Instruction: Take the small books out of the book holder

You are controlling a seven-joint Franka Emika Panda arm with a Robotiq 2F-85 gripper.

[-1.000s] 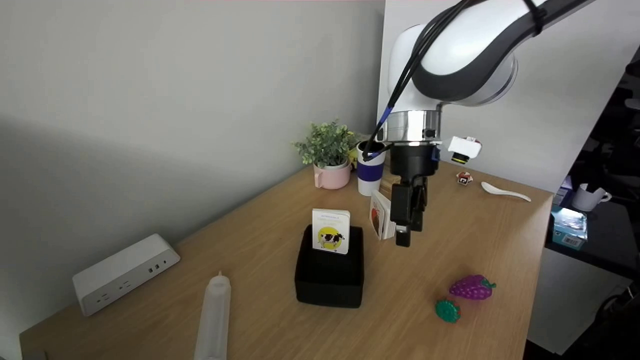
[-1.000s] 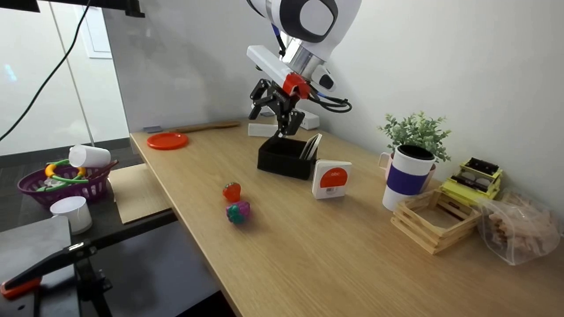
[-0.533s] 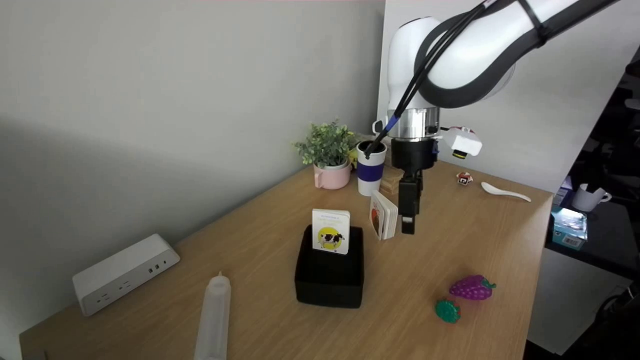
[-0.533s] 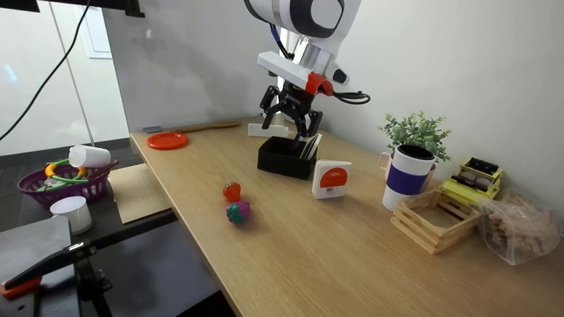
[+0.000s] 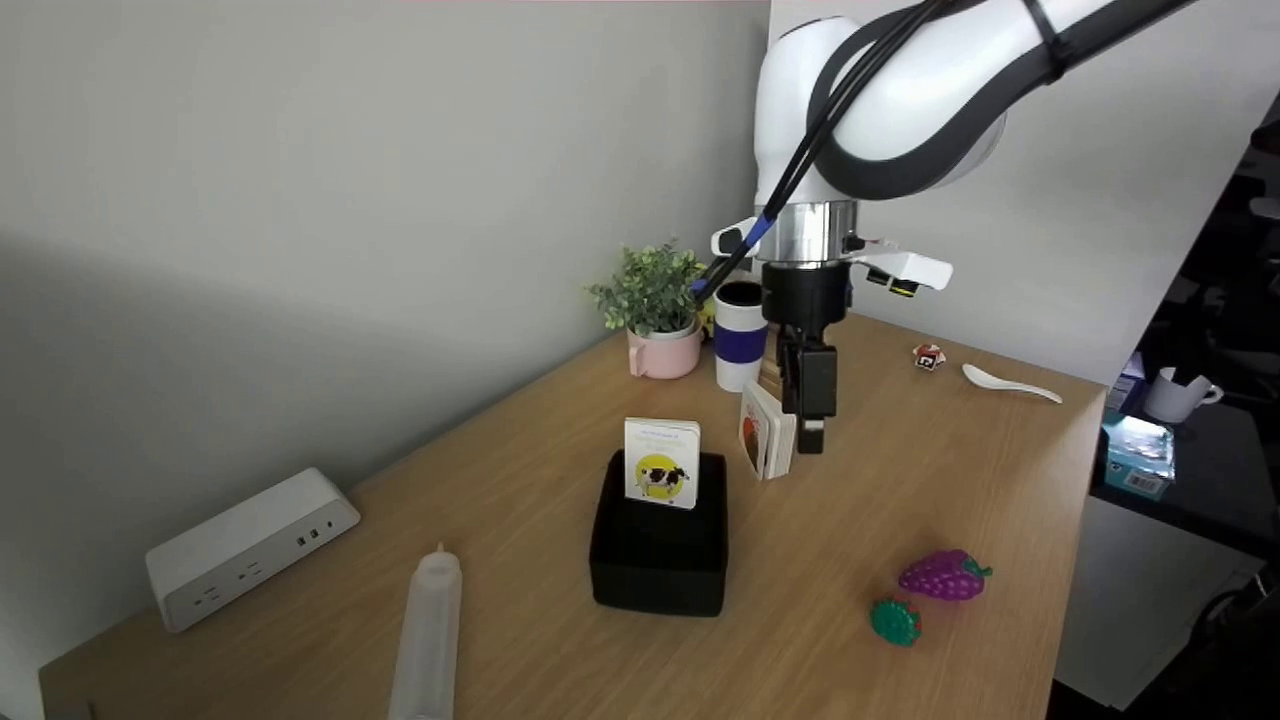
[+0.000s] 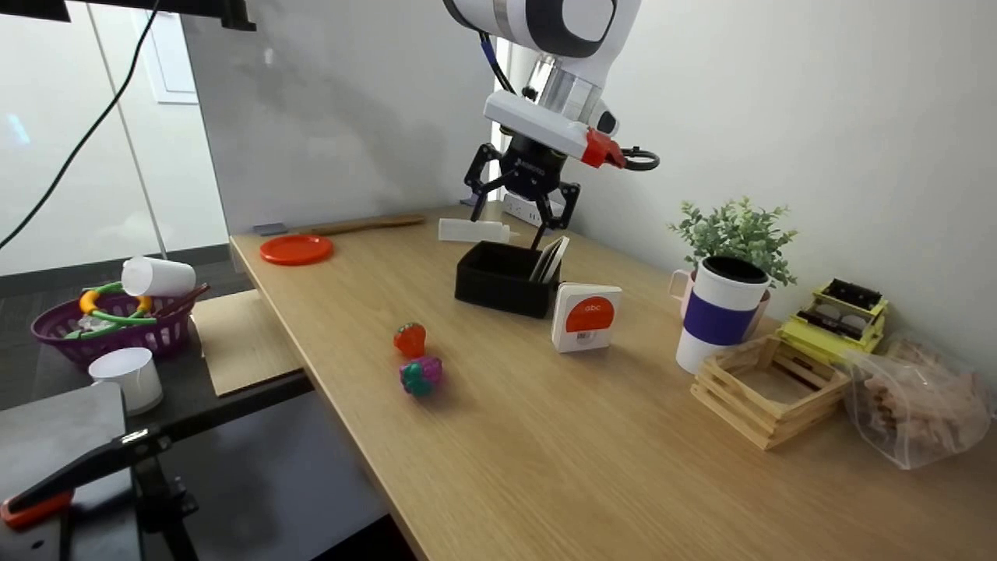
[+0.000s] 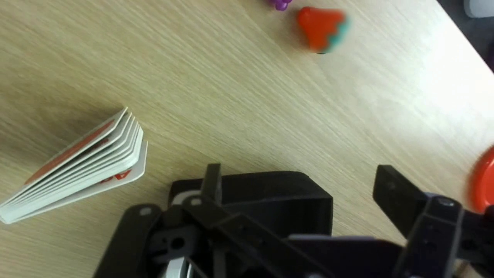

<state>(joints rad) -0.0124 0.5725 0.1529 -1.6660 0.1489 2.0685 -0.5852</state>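
Jaws spread wide and empty, the gripper [image 6: 506, 231] hangs near the black book holder [image 5: 655, 590], inside which a small cow-cover book [image 5: 662, 465] leans (likely light, stiff, slightly slick), best pinched across its thickness at the protruding top.

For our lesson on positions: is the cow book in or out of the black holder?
In: an exterior view shows the cow book inside the black holder, its top above the rim.

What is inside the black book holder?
A small book with a cow cover leans at one end. Any others behind it are mostly covered, so the count cannot be told.
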